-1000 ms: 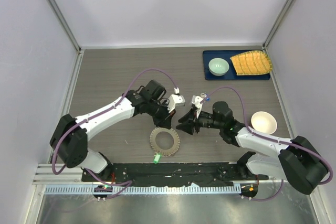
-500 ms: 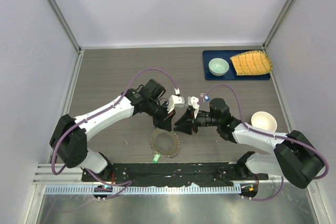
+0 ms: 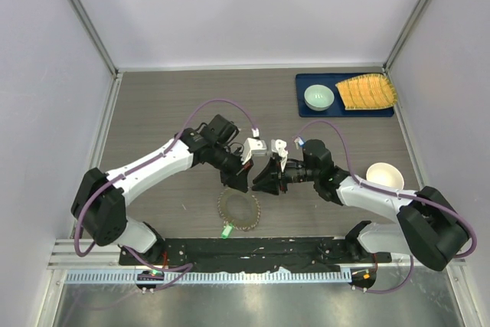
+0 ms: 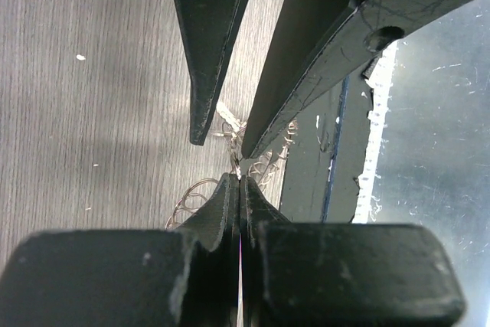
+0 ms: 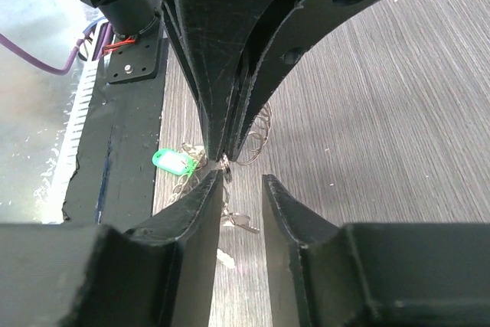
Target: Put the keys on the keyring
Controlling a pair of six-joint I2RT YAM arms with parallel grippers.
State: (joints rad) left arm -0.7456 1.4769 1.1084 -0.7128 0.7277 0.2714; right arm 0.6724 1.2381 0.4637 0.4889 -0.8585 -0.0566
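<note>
The left hand [image 4: 240, 181] is pressed fully shut, and a thin strand of the keyring [image 3: 222, 208] appears to be pinched at its tips. The right hand [image 5: 241, 180] is set opposite it, tip to tip. Its jaws are at a narrow gap, and nothing is seen gripped between them.

The ring's bristly rim hangs in the air from the left hand's fingertips. The green-headed key [image 5: 174, 162] is already on the ring, at its near edge, and a small silver key [image 5: 243, 223] is seen beneath the right hand. A blue-headed key lies on the counter behind the right hand.

So slight a pinch could be lost if the strand were tugged by the right hand. With the fingers this close, they could also be knocked together.

Well beyond the right hand, a dark blue tray [image 3: 302, 109] is seen carrying a pale green bowl [image 3: 319, 97], seemingly empty, with a yellow ribbed piece [image 3: 367, 91] beside it. A white bowl [image 3: 384, 178], also seemingly empty, is placed behind the right hand, beside its forearm.
</note>
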